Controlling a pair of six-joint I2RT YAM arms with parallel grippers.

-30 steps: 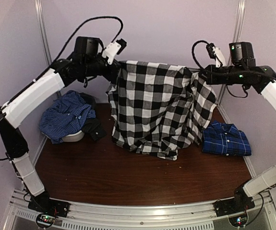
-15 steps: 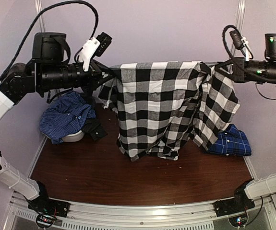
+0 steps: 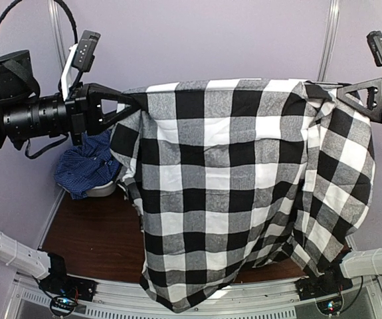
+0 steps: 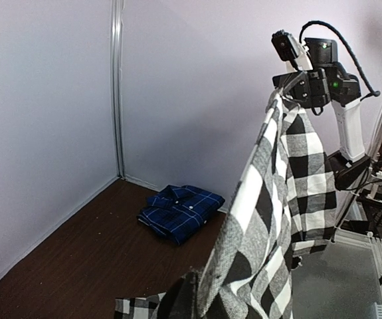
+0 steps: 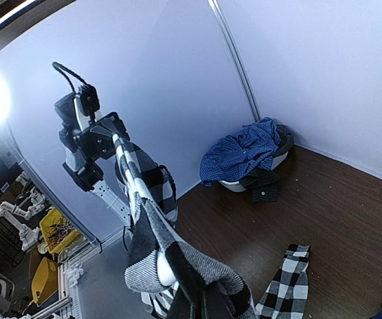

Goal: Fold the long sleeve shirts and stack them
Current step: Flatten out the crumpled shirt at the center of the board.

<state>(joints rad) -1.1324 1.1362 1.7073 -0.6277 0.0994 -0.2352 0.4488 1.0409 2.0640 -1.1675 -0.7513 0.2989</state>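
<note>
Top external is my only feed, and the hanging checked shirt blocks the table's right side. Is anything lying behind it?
Observer: Yes. The left wrist view shows a folded blue shirt lying on the table, close to a wall.
Operator: Does the checked shirt hang clear of the table?
Observer: Not fully. In the right wrist view, one checked end seems to rest on the wood.
</note>
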